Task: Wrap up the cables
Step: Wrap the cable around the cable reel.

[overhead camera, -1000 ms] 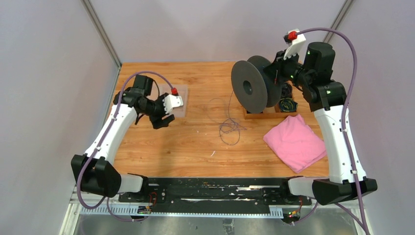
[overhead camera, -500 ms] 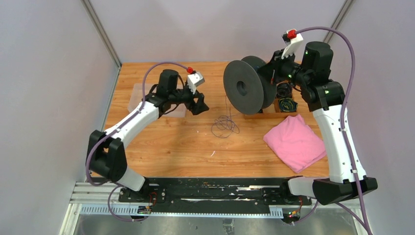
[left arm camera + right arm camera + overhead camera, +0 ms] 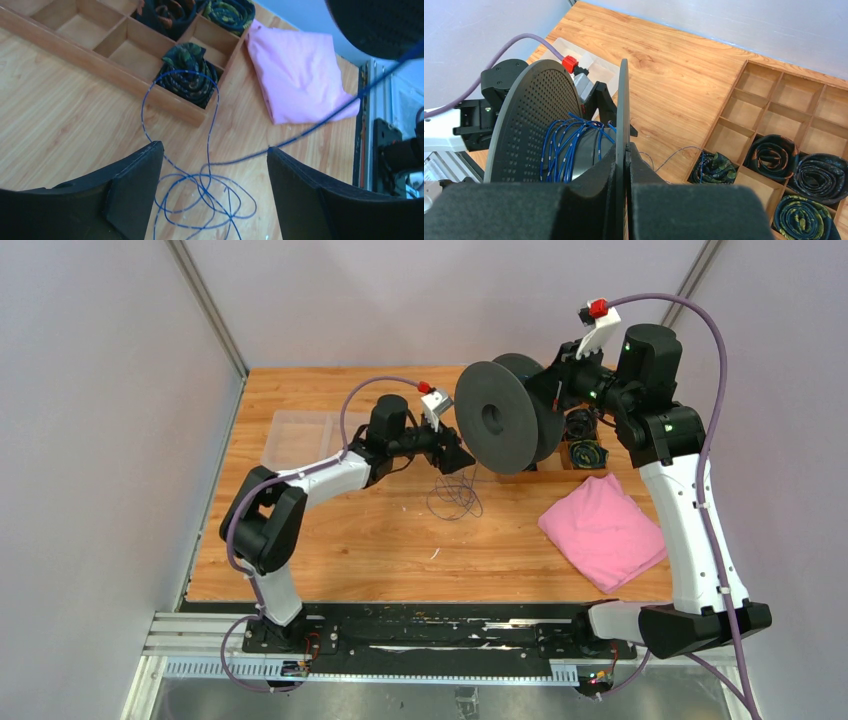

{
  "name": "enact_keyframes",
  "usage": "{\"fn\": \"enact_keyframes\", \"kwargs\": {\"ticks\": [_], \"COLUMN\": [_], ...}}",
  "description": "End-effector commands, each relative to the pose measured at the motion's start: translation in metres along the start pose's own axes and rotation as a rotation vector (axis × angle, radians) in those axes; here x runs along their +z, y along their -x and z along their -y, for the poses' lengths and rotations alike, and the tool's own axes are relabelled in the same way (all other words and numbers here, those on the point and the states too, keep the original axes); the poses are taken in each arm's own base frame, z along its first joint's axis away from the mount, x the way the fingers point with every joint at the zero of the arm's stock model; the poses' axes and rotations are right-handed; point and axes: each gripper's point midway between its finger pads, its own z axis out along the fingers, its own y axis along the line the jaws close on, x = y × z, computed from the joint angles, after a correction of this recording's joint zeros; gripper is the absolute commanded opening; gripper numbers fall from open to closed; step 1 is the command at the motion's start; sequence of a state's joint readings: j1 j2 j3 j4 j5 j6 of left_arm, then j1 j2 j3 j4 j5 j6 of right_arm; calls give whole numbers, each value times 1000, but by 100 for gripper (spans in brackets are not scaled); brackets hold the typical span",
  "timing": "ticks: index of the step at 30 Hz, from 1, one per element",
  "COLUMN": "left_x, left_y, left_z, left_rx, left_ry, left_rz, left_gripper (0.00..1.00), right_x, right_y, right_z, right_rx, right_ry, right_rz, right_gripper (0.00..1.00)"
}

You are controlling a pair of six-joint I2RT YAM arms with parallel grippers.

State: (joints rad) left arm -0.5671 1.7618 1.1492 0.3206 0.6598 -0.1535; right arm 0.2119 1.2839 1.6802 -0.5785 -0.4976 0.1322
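Observation:
The cable is a thin bluish wire lying in loose loops on the table, seen close in the left wrist view. One strand rises to a black spool, where several blue turns sit on the hub. My right gripper is shut on the spool's flange and holds it up on edge. My left gripper is open and empty, just left of the spool and above the loops, which lie between and below its fingers.
A wooden compartment tray with small dark coiled bundles stands behind the spool. A pink cloth lies at the right front. A clear plastic tray sits at the back left.
My left arm has swung right from the clear tray to beside the spool. The spool has shifted slightly left, and the cable loops have drawn a little toward it.

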Motion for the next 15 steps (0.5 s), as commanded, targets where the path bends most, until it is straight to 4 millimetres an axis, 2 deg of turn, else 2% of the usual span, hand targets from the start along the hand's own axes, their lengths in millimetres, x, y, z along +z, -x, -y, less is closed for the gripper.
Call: {"fn": "enact_keyframes", "kwargs": {"ticks": [1, 3, 7, 10, 15], "left_x": [15, 21, 30, 29, 22], "left_y": [23, 18, 4, -7, -26], "left_z": [-3, -5, -5, 0, 13], "left_rx": [-6, -16, -97, -99, -83], "left_ry": [-10, -8, -33, -46, -74], "left_rz": [134, 136, 154, 145, 108], "left_gripper": [77, 71, 52, 40, 13], "right_x": [-9, -9, -11, -14, -14], "right_y": [32, 31, 33, 38, 41], "right_z": [-16, -14, -12, -7, 0], "right_rx": [-36, -36, -44, -55, -49], "right_ry": [33, 25, 3, -31, -75], "right_rz": [101, 99, 107, 118, 124], "right_gripper": [1, 1, 1, 1, 1]}}
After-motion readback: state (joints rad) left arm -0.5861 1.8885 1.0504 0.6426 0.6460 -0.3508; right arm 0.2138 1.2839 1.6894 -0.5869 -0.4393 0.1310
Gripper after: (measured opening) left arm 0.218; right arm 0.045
